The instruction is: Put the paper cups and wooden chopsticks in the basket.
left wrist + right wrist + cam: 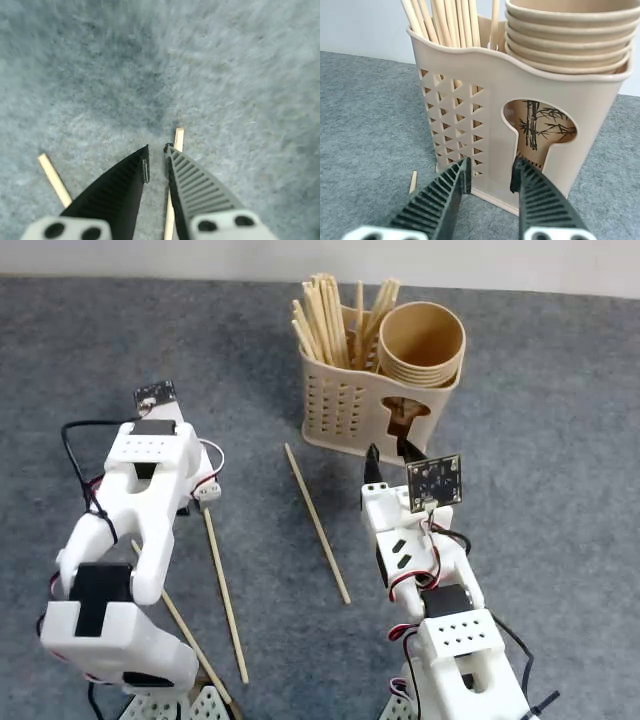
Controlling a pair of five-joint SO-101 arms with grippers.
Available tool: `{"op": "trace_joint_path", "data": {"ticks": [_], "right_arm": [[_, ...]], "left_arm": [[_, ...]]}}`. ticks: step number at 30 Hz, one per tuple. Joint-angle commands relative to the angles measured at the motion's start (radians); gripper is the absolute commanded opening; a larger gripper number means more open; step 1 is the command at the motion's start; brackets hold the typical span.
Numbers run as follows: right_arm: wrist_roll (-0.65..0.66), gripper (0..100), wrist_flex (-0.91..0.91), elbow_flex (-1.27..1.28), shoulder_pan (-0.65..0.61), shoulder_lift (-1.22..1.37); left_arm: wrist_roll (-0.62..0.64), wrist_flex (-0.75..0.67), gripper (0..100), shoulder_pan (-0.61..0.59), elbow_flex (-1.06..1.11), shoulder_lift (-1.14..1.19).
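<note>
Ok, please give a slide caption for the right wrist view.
Open right claw before basket holding stacked paper cups and wooden chopsticks.

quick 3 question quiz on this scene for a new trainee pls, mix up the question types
1. True or false: the paper cups are already stacked in the basket.
2. How many wooden chopsticks lie loose on the table? A) one B) three C) five
3. Fill in: the right hand, fingers apart, faces the ___, while the left hand is low over a loose chopstick's end.

Key: 1 true; 2 B; 3 basket.
</note>
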Motion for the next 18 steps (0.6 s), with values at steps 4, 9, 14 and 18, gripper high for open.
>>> {"op": "trace_joint_path", "data": {"ticks": [4, 9, 14, 18], "right_arm": [[0.012, 14.5, -0.024, -0.004, -0.007, -0.024], [0.012, 14.5, -0.024, -0.004, -0.007, -0.024], [0.012, 14.5, -0.024, -0.004, -0.007, -0.024], [0.012, 14.5, -0.024, -0.004, -0.007, -0.024]], "left_arm": [[0.009, -0.087, 7, 0.027, -0.024, 0.077], [0.009, -0.095, 7, 0.027, -0.033, 0.119], [0.009, -0.078, 7, 0.027, -0.028, 0.036], [0.009, -0.031, 7, 0.048, -0.024, -0.05]]}}
